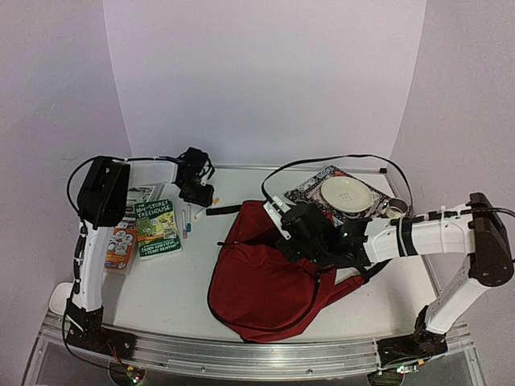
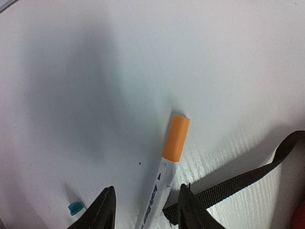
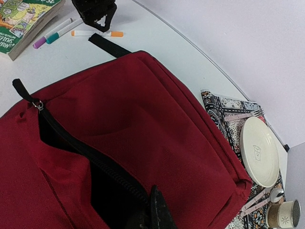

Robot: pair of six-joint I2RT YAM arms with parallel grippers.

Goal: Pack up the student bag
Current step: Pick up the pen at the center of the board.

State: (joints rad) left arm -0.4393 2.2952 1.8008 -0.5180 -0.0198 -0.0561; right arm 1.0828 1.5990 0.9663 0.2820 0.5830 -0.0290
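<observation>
The student bag (image 1: 257, 281) is a dark red backpack lying mid-table, its black zipper open on a dark inside (image 3: 157, 119). My right gripper (image 1: 294, 229) rests on its upper edge, shut on the red fabric beside the zipper (image 3: 151, 202). My left gripper (image 1: 197, 193) hovers low at the back of the table. It is open (image 2: 147, 187), its fingers on either side of a white marker with an orange cap (image 2: 175, 138) that lies flat. The bag's black strap (image 2: 248, 179) ends just right of that marker.
A green paperback (image 1: 157, 227) and another book (image 1: 119, 245) lie at the left, with two more markers (image 1: 188, 221) beside them. A patterned mat (image 1: 310, 190) behind the bag carries a white plate (image 1: 346, 193), cutlery (image 3: 240, 115) and a cup (image 1: 394, 209).
</observation>
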